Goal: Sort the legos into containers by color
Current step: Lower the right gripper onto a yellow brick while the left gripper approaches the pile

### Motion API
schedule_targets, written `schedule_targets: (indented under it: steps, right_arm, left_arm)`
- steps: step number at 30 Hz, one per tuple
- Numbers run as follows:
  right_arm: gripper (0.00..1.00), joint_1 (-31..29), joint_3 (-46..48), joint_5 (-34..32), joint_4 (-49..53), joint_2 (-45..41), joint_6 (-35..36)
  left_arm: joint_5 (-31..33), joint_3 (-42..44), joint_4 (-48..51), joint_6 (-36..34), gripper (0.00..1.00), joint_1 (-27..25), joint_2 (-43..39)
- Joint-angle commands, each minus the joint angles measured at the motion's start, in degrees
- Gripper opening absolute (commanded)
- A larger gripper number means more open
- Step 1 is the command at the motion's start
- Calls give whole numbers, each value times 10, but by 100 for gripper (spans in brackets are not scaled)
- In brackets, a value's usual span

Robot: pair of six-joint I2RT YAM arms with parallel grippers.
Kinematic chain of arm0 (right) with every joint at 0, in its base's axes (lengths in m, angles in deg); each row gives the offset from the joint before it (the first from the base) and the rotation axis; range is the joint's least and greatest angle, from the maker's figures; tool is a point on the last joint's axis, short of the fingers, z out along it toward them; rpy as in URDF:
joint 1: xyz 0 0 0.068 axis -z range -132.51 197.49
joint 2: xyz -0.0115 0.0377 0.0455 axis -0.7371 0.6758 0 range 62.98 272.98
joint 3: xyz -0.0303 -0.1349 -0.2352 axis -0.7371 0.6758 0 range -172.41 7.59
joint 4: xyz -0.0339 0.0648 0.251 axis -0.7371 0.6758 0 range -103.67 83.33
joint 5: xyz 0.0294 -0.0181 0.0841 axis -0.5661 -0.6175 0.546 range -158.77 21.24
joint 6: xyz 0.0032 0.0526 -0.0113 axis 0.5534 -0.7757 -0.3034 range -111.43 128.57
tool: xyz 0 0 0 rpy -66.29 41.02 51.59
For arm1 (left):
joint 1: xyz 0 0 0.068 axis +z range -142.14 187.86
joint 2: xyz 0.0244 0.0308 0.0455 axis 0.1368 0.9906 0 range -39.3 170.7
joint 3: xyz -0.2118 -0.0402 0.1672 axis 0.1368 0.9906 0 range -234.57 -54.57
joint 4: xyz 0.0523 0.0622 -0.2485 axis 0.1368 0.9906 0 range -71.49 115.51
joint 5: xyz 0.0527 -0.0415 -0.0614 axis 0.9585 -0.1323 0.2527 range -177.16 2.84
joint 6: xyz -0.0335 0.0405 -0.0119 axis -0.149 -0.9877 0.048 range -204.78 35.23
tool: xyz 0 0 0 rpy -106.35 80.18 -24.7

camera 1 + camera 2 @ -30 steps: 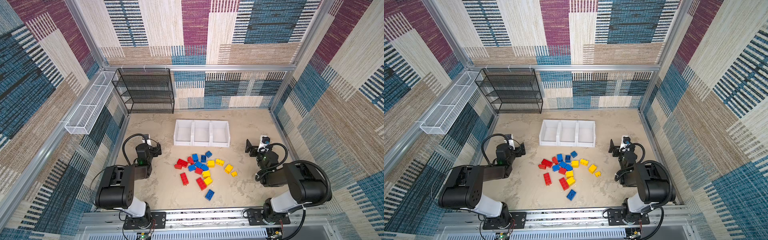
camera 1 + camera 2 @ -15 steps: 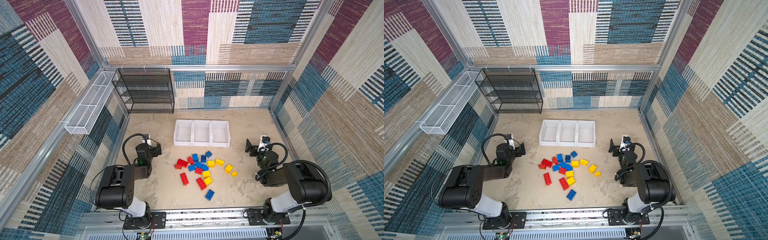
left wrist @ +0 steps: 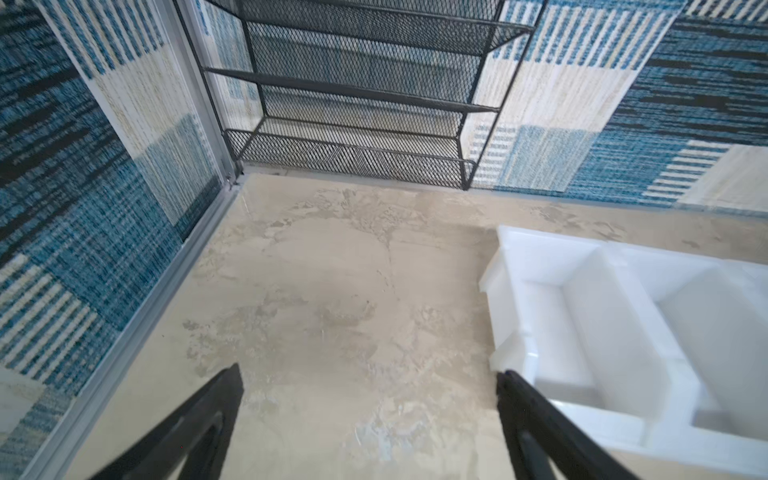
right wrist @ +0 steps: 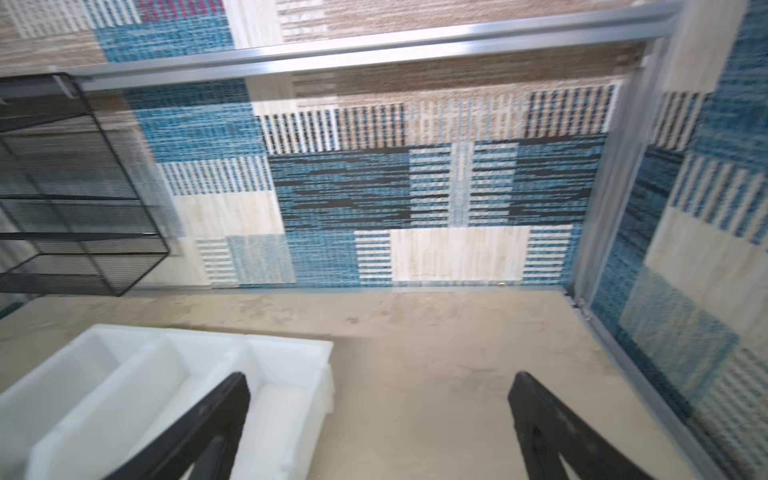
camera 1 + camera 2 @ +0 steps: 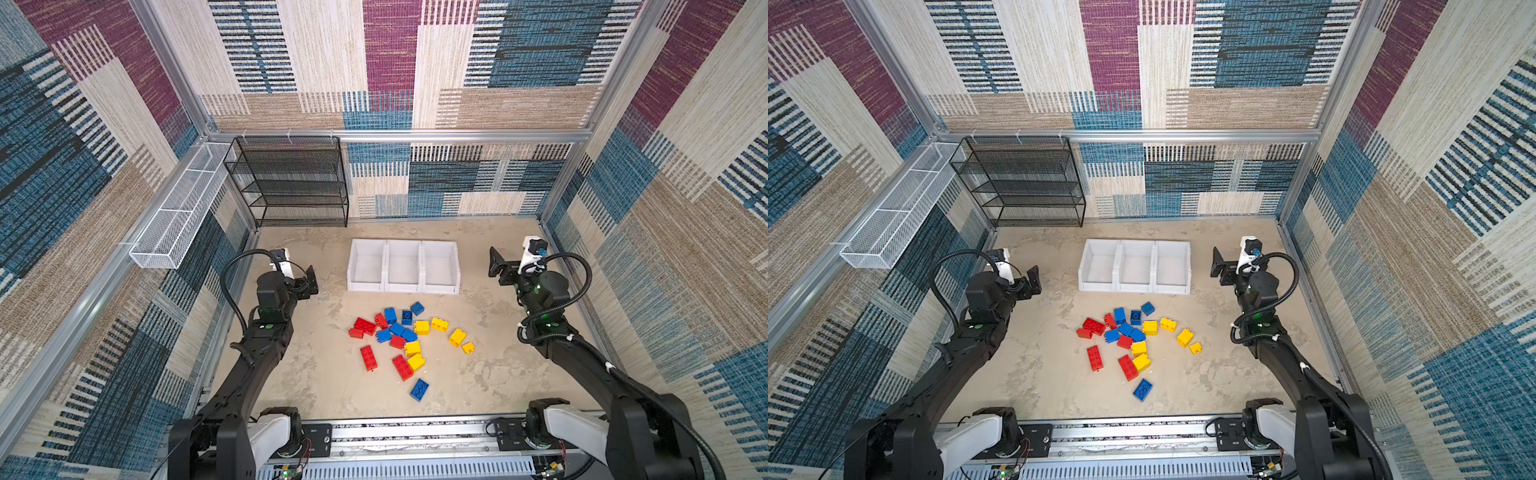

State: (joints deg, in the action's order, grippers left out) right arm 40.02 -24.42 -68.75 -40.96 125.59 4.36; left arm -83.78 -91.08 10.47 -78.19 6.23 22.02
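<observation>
Bricks (image 5: 397, 329) of red, blue and yellow plastic lie loose near three white plastic bins (image 5: 386, 266); your left end effector (image 3: 369, 372) and right end effector (image 4: 380, 376) gape wide, empty.

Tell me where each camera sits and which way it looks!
Both top views: high above the robot's base, looking down on legos, containers, left arm, right arm.
Left wrist: on its arm, facing the black shelf; left end effector shows, open.
Right wrist: on its arm, facing the back wall; right end effector shows, open.
Shared: both wrist views catch the containers.
</observation>
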Motion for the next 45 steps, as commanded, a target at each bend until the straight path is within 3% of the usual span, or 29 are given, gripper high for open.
schedule_targets:
  steps: [1,6,12,17,23,36,45]
  right_arm:
    - [99,-43,-35,6,250,-11,-73]
    - [98,-119,-78,2,391,3,-151]
    - [94,-191,-82,-1,489,47,-209]
    - [88,-216,-67,-24,546,44,-247]
    - [79,-233,-48,-12,557,45,-283]
    - [72,-264,-66,-50,558,119,-327]
    - [60,-272,-93,-64,556,155,-332]
  left_arm:
    - [-18,-22,213,72,99,-21,-22]
    - [-42,-28,291,130,99,-68,-23]
    - [-50,-16,305,190,99,-114,-3]
    - [-53,-19,324,230,99,-143,4]
    - [-94,5,288,222,99,-163,0]
    - [-100,15,279,234,98,-175,13]
    - [-100,18,273,242,97,-181,19]
